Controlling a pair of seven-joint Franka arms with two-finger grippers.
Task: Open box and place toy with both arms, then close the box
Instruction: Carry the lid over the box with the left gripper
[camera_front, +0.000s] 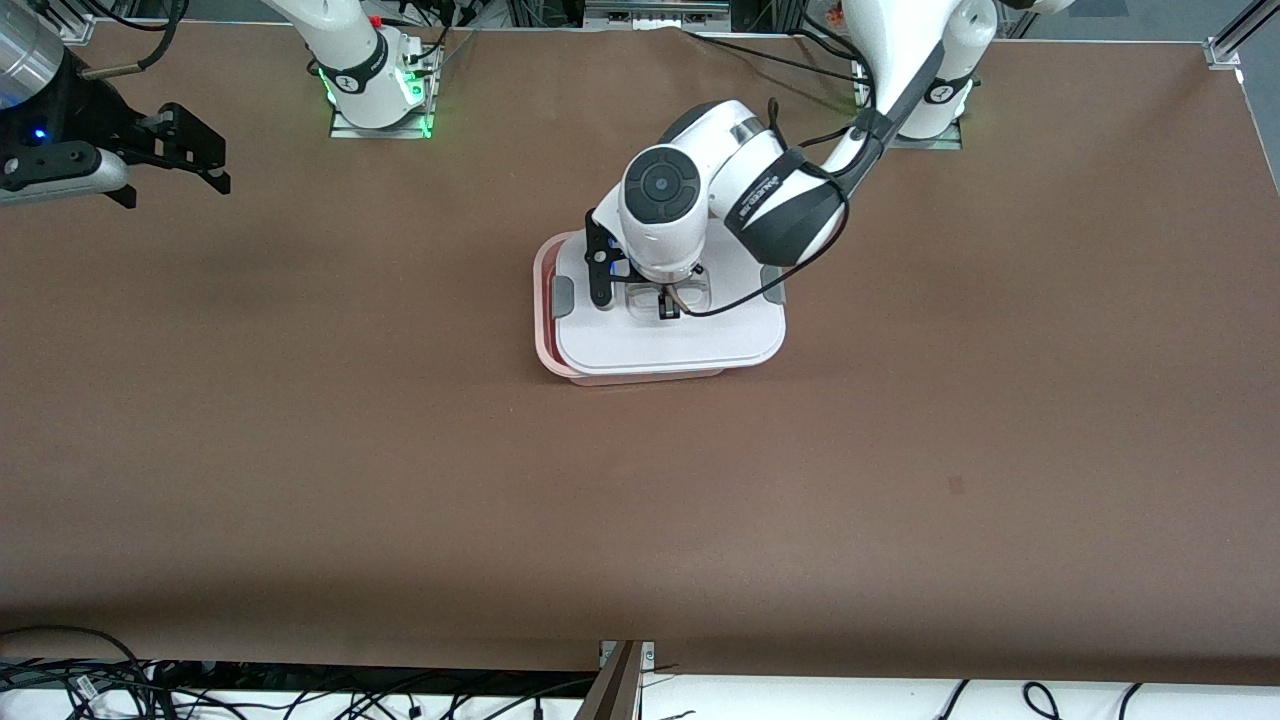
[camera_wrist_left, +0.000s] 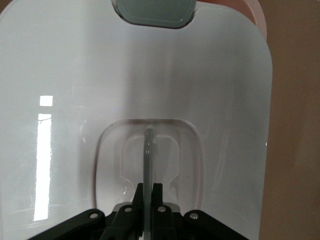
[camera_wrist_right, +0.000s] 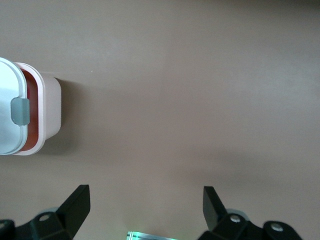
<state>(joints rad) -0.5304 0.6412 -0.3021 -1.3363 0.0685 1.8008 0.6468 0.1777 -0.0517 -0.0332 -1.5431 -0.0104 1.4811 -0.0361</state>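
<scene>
My left claw (camera_front: 668, 308) sits on the middle of the lid (camera_front: 700, 345), pinched shut on the handle (camera_wrist_left: 148, 155) in its hollow. Under the claw, the lid lies askew on the box (camera_front: 545, 300), pushed toward my left arm's end of the table (camera_front: 400, 450), so the box's rim shows at my right arm's end. My right claw (camera_front: 175, 150) hangs spread over bare table, well apart from the box, toward my right arm's end.
</scene>
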